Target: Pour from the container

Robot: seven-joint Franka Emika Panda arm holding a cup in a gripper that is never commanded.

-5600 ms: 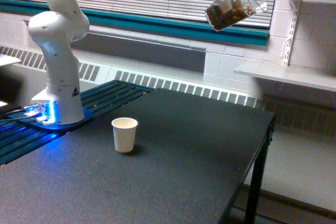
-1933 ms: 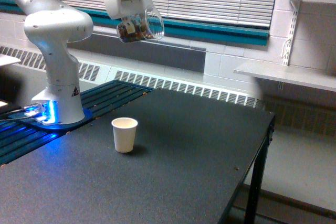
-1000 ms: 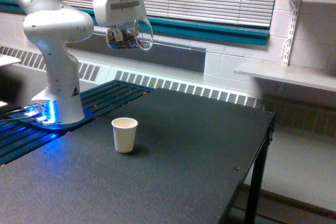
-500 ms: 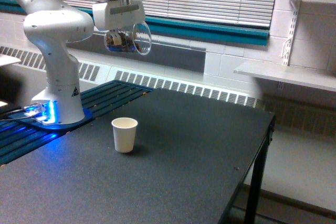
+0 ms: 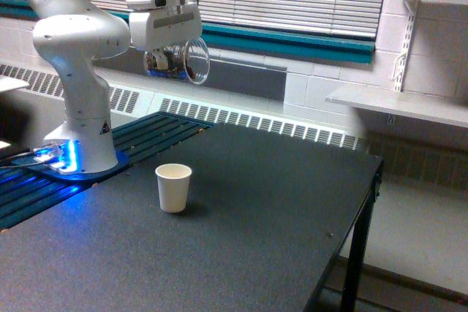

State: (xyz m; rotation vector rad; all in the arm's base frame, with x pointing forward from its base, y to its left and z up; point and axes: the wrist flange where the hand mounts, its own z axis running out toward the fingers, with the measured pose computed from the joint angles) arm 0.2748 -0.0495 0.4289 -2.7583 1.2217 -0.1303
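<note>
Pincer (image 5: 167,61) around tilted container (image 5: 183,63)

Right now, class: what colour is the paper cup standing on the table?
White, standing out against the dark table. The paper cup shows in the exterior view.

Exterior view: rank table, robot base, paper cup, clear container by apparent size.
1. Table
2. Robot base
3. Clear container, though tilted and partly hidden by the gripper
4. Paper cup
</note>
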